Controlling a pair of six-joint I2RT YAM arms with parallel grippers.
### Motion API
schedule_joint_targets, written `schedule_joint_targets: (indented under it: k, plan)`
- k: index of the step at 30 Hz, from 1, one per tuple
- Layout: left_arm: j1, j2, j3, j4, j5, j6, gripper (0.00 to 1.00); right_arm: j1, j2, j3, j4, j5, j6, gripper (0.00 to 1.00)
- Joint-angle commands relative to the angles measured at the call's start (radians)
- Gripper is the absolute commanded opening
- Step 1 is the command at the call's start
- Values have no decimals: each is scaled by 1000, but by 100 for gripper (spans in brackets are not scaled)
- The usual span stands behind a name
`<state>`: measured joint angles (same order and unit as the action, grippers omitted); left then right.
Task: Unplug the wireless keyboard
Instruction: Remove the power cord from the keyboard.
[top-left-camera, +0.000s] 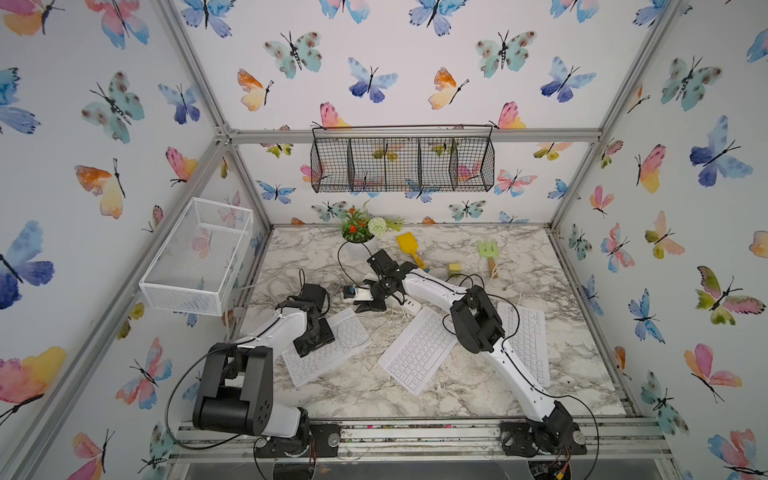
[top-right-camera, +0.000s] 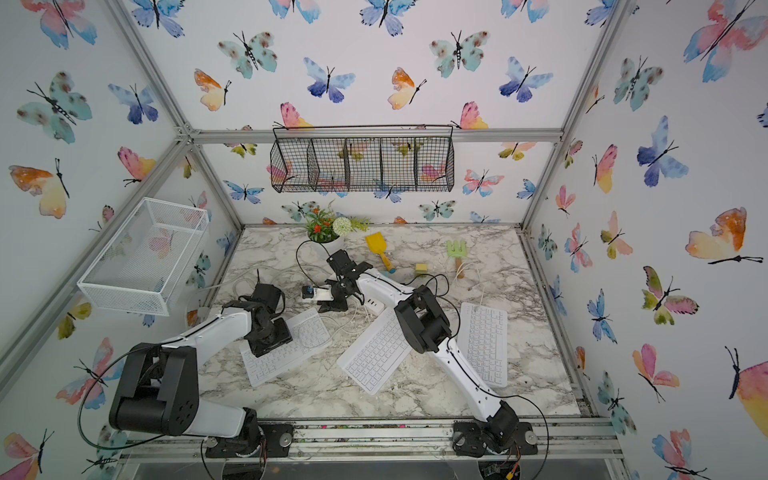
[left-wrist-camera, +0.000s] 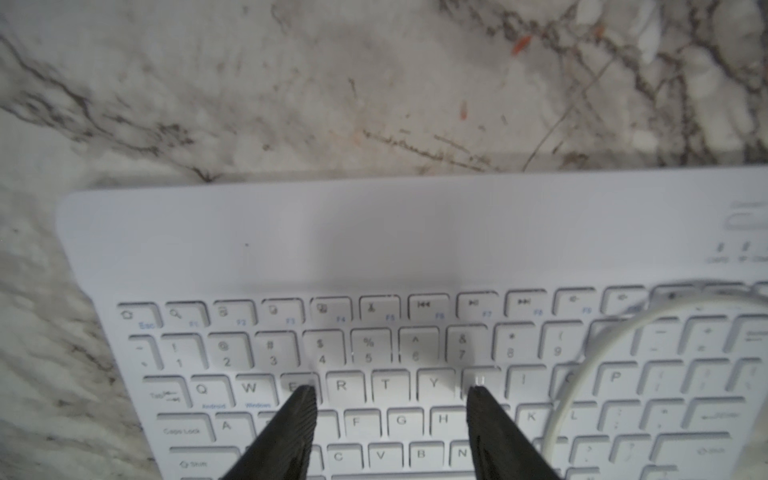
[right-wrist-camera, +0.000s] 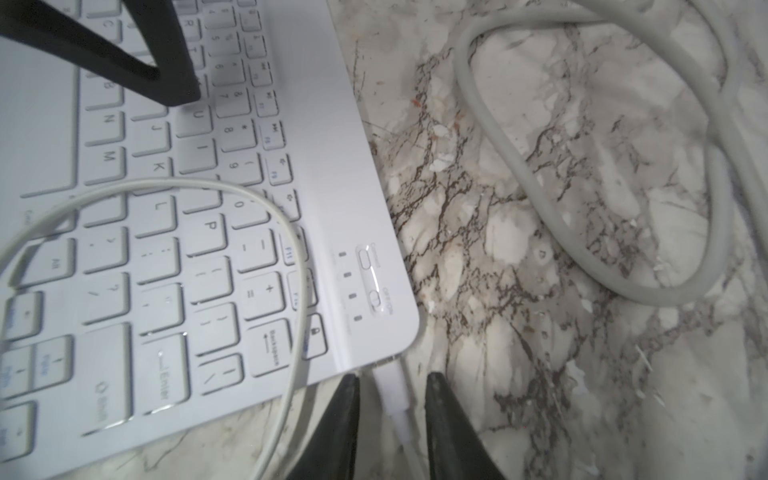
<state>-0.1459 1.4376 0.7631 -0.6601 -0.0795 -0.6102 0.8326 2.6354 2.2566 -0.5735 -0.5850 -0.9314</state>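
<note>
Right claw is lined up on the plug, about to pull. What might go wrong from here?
The right claw straddles the plug with gaps on both sides; closing off-centre might let it slip.
The left claw bears on mid-row keys, away from the plug corner, so the keyboard may pivot.
The thin cable looped over the keys could snag.

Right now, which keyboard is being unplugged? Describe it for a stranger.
Start at the marble table, then the white wire basket beside it. The keyboard nearest that basket is it; alone of three, it has a thin cable looped across its keys and the left gripper over them.
</note>
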Motion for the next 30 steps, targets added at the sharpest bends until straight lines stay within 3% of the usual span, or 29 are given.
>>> schedule_joint_targets:
  k: [1, 8, 18, 24, 30]
  plan:
    - [-1, -24, 24, -40, -22, 0, 61, 11, 72, -27, -166, 29, 46, 29]
    - [-2, -24, 7, -9, 6, -15, 61, 21, 35, -92, -213, -10, 190, 19]
    - [-2, -58, -44, 21, 28, -45, 61, 81, -83, -320, -32, 31, 442, 19]
    - [-14, -69, -74, 5, 25, -62, 61, 84, -190, -421, 93, 89, 427, 34]
    - [-46, -55, -70, -9, 11, -83, 61, 84, -156, -320, -31, 133, 396, 32]
